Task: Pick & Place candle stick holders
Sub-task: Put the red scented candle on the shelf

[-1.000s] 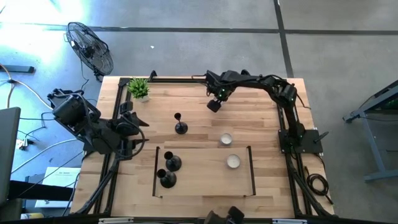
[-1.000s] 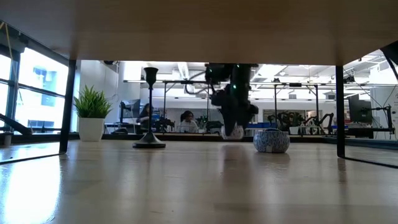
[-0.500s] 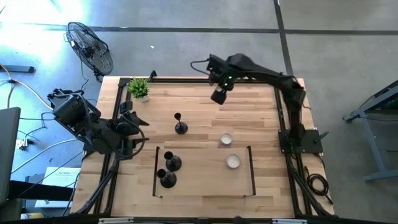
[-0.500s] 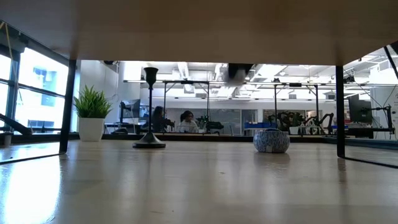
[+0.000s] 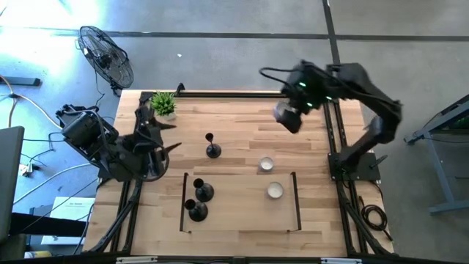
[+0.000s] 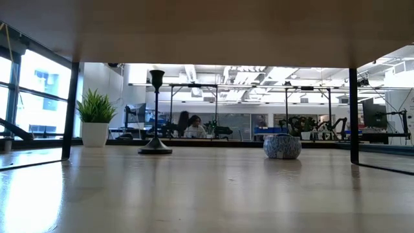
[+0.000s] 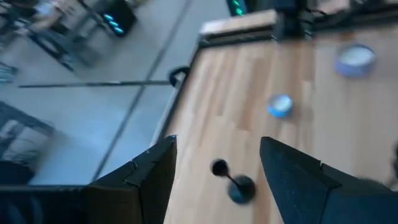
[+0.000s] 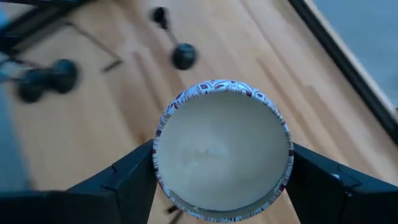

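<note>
One black candlestick holder (image 5: 212, 149) stands on its round base on the bare table; it also shows in the low view (image 6: 156, 113) and the left wrist view (image 7: 233, 183). Two more holders (image 5: 201, 191) (image 5: 196, 211) stand on top of a raised wooden shelf with black legs. My right gripper (image 5: 287, 116) is raised over the table's far right and is shut on a small white cup with a patterned rim (image 8: 222, 149). My left gripper (image 5: 165, 134) is open and empty at the table's left, left of the lone holder. My right gripper holds the cup by two opposite sides of its outer wall (image 8: 158, 146), pinched between the two fingers (image 8: 124, 180). The fingers slant down from above, and the cup's open mouth faces the wrist. The cup is lifted clear, high above the table.
Two more small white cups (image 5: 265, 164) (image 5: 275, 191) sit right of centre, one on top of the raised shelf. A green potted plant (image 5: 163, 104) stands at the far left corner. Black rails run along the table's left, right and far edges. A fan (image 5: 106, 55) stands on the floor.
My right gripper has risen from near the table with the cup and has swung toward the table's right edge; it has left the low view. My left gripper has risen a little and turned toward the far edge, its fingers still open.
</note>
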Available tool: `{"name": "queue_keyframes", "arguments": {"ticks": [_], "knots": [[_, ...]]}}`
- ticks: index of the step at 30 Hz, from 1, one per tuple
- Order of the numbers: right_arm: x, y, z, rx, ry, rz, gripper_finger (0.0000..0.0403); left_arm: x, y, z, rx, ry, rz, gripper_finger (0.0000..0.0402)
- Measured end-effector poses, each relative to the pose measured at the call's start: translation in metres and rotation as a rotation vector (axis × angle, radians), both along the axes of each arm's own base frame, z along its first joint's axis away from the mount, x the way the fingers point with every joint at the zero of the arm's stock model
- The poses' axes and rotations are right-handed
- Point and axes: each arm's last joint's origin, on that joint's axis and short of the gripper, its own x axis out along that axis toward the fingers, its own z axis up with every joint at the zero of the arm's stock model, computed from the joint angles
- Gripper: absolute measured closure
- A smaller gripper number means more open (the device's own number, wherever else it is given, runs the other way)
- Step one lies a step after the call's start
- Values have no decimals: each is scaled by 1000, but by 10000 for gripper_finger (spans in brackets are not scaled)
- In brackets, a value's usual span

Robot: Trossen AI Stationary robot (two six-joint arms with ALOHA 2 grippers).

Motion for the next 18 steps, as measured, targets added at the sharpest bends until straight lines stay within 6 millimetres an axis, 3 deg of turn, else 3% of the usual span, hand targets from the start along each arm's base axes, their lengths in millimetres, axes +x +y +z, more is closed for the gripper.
{"name": "queue_keyframes", "arguments": {"ticks": [9, 18], "knots": [[-40, 64, 24, 148, -117, 70, 120, 5, -2, 8, -16, -132, 59, 175], [-42, 127, 18, 252, -98, -51, 120, 5, -2, 8, 3, -135, 67, 175]]}}
